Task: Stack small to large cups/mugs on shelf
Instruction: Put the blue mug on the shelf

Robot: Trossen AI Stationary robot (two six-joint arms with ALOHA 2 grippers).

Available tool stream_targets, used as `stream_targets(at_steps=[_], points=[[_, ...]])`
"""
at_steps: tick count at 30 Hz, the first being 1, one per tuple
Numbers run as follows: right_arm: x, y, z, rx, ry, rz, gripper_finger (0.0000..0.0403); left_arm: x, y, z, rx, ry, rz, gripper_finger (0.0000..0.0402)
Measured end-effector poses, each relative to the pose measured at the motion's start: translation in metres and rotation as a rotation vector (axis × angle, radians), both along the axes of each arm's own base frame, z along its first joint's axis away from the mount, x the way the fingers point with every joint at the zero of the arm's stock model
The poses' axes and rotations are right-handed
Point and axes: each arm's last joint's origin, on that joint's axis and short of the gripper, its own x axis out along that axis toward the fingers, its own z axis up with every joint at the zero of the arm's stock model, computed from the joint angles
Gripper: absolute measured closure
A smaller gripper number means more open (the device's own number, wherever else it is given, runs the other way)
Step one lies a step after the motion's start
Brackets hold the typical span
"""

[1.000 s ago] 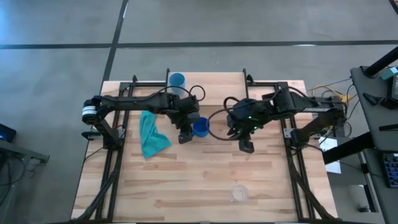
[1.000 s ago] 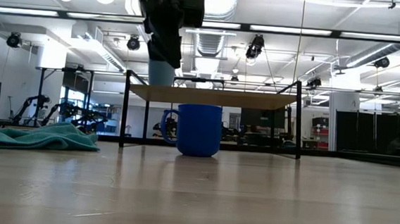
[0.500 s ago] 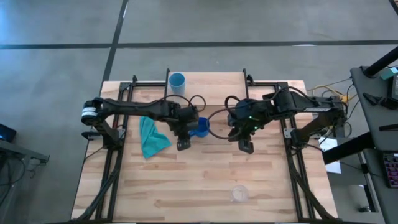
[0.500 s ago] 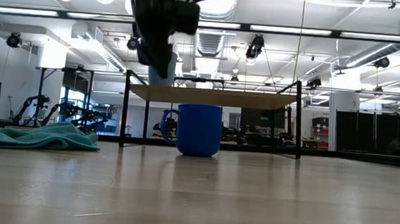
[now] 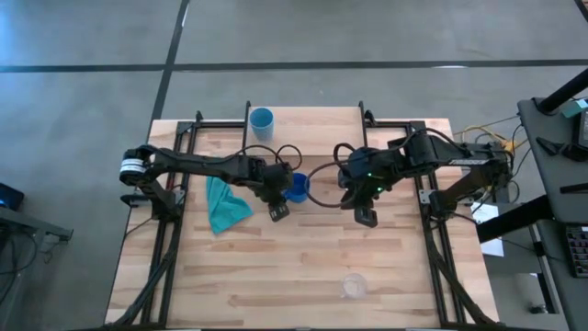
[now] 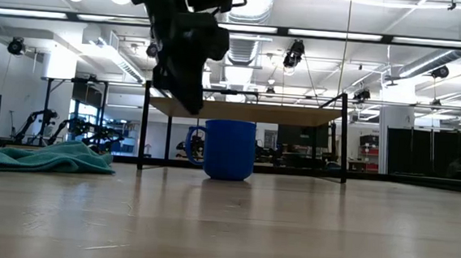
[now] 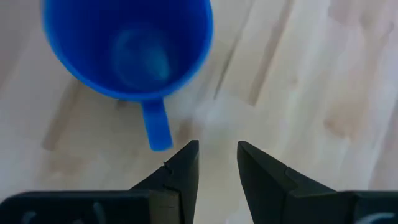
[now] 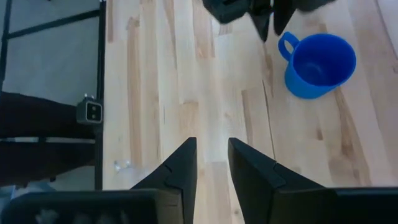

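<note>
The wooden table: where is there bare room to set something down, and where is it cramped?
The table is mostly bare across its near half, save the clear cup. It is crowded mid-table: the left gripper hangs beside the royal-blue mug, the teal cloth lies further left, and the right gripper hovers right of the mug. The light-blue cup sits at the far edge.

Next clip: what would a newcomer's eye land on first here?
The royal-blue mug at mid-table, empty and upright, with the left claw hovering just by its handle, fingers slightly apart. The light-blue cup already stands on the shelf at the far edge. The right claw waits nearby.
</note>
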Motion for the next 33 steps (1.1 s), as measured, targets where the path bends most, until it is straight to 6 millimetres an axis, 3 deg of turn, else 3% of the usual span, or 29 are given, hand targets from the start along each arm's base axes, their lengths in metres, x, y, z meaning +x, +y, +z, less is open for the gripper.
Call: stream_targets(at_steps=[17, 33], points=[[-0.003, 0.0, -0.002, -0.005, 0.037, 0.0, 0.032, 0.0, 0.003, -0.005, 0.156, -0.001, 0.088, 0.0306], [-0.003, 0.0, -0.002, -0.005, 0.036, 0.0, 0.0322, 0.005, 0.004, -0.019, 0.151, 0.022, 0.084, 0.0306]])
